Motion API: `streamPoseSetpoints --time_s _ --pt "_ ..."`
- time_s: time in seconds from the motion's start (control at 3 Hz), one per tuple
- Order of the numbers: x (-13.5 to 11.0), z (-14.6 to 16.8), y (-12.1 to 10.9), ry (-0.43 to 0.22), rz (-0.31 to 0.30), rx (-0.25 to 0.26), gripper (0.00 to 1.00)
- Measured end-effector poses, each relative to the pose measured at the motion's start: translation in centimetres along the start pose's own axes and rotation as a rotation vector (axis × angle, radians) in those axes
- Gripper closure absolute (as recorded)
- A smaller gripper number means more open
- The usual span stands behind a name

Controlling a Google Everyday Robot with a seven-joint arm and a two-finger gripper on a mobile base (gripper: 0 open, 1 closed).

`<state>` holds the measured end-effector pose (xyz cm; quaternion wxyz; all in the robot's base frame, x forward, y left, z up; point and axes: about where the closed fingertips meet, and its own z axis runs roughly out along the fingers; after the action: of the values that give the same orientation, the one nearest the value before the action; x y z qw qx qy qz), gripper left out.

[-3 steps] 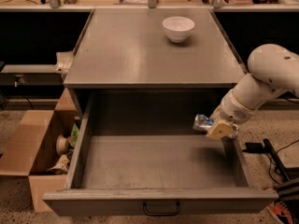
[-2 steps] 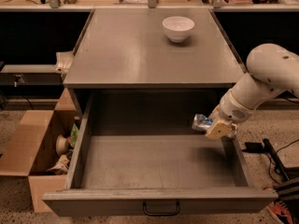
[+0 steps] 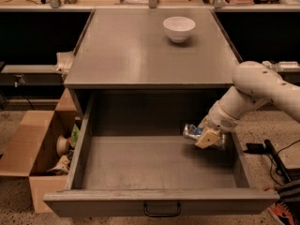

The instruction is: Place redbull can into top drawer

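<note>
The top drawer point(image 3: 154, 170) is pulled wide open, a deep grey metal tray with a dark handle point(image 3: 161, 210) on its front panel. My gripper point(image 3: 206, 136) reaches in from the right over the drawer's back right part and is shut on the redbull can point(image 3: 191, 131). The shiny silver-and-blue can lies sideways, sticking out to the left of the fingers, held low inside the drawer above its floor.
A white bowl point(image 3: 179, 28) stands on the grey cabinet top point(image 3: 140, 50) at the back. A cardboard box point(image 3: 35, 156) with clutter sits on the floor to the left. Cables point(image 3: 272, 156) lie on the floor at right.
My gripper with the can has shifted slightly left and down inside the drawer. Nothing else moved.
</note>
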<state>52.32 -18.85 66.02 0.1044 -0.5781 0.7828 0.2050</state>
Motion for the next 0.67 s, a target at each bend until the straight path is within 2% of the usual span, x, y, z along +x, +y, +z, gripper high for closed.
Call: streamPoseSetpoints --time_s 0.33,0.67 --pt "-0.2 2.5 -0.5 -0.011 -0.014 -0.021 1.00" --pt "0.0 4.6 -1.2 -0.015 -0.008 -0.044 0.84"
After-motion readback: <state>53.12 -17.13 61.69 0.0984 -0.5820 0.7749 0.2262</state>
